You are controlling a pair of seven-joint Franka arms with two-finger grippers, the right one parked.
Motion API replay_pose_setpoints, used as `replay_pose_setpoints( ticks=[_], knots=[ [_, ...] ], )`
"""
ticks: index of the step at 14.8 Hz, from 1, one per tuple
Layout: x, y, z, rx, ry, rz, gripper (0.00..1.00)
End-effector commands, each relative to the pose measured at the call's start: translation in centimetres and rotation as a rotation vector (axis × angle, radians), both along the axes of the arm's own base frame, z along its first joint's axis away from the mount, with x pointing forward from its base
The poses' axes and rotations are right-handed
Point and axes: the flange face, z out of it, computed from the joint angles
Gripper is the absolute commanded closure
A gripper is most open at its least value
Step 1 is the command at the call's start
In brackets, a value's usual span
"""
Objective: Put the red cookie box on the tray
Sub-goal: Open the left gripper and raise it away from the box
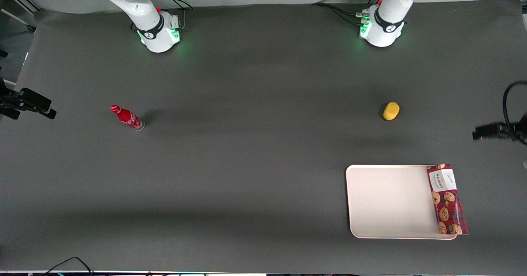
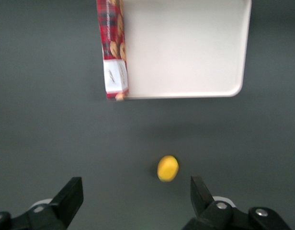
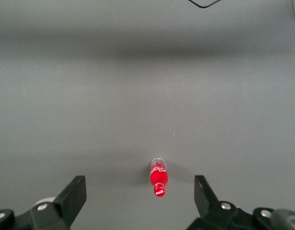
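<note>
On a dark grey table (image 1: 255,164) seen from the front, a large cream-white tray (image 1: 389,202) with rounded corners lies flat toward the working arm's end, close to the camera. A long red plaid cookie box (image 1: 447,199) printed with chocolate-chip cookies rests along the tray's short edge at that end, overlapping the rim; part of it seems to lie on the tray and part to hang over the outer edge. The box's white label sits at the end farther from the camera. The rest of the tray's surface is bare.

A small yellow rounded object (image 1: 391,111), perhaps a lemon, sits on the table farther from the camera than the tray and well apart from it. Toward the parked arm's end of the table, a small red soda bottle (image 1: 127,117) stands alone.

In the left wrist view, the gripper (image 2: 136,199) hangs above the table with its two dark fingers (image 2: 71,199) spread wide and nothing between them. It looks down on the yellow object (image 2: 167,168), which lies on the table beneath the gap between the fingers, nearer one finger than the other. The tray (image 2: 186,48) and the cookie box (image 2: 112,48) show in the same view, clear of the gripper and untouched by it.
</note>
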Motion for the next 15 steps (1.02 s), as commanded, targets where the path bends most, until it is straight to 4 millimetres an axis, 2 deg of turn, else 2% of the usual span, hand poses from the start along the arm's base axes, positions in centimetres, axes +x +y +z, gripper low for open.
replay_pose_setpoints(
  ticks=[1,2,5,7,9,11,15],
  knots=[
    [-6.9,-5.3,2.3,0.034,0.041,0.057,0.00],
    [-8.3,-6.2,1.8,0.042,0.047,0.058,0.00],
    [-11.4,-6.6,-0.1,0.053,0.037,0.061,0.00],
    [-12.4,-6.5,-1.0,0.057,0.038,0.056,0.00],
    [-12.6,-6.1,-0.5,0.056,0.036,0.055,0.00],
    [-12.1,-6.2,0.2,0.043,0.040,-0.024,0.00],
    [-9.6,-5.8,1.3,0.024,0.044,-0.074,0.00]
  ],
)
